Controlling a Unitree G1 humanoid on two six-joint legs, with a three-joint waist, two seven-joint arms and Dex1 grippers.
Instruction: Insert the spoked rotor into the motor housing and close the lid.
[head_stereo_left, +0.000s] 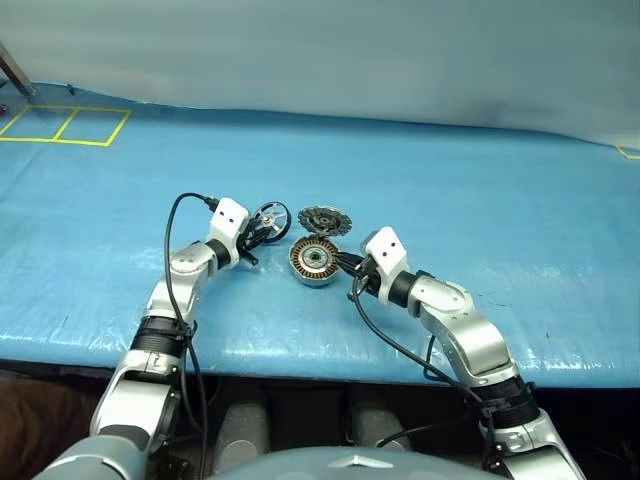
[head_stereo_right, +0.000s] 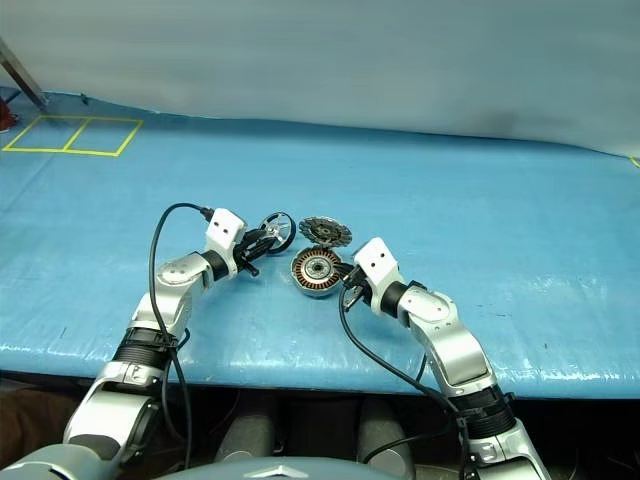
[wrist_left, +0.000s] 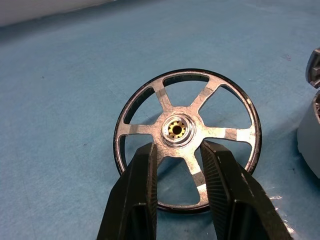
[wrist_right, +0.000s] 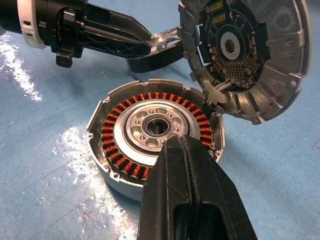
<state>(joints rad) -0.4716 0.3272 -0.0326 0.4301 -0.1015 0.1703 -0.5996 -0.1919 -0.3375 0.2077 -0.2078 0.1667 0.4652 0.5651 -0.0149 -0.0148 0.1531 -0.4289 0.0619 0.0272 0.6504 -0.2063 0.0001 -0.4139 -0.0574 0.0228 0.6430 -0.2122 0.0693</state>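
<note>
The spoked rotor (wrist_left: 187, 140) stands on edge, a silver wheel with a brass-centred hub. My left gripper (wrist_left: 178, 150) is shut on its lower spoke, just left of the motor housing (head_stereo_left: 314, 260). The housing sits on the blue table with its copper windings (wrist_right: 115, 145) showing around a central hole. The lid (wrist_right: 250, 55) leans tilted at the housing's far rim, its circuit-board face towards the housing. My right gripper (wrist_right: 175, 142) is shut, with its tip resting over the housing's near inner edge. In the head views it (head_stereo_left: 348, 265) reaches in from the right.
A blue sheet (head_stereo_left: 480, 210) covers the table. Yellow tape squares (head_stereo_left: 65, 125) mark its far left corner. The table's front edge (head_stereo_left: 300, 355) runs just below both arms. Black cables loop from each wrist.
</note>
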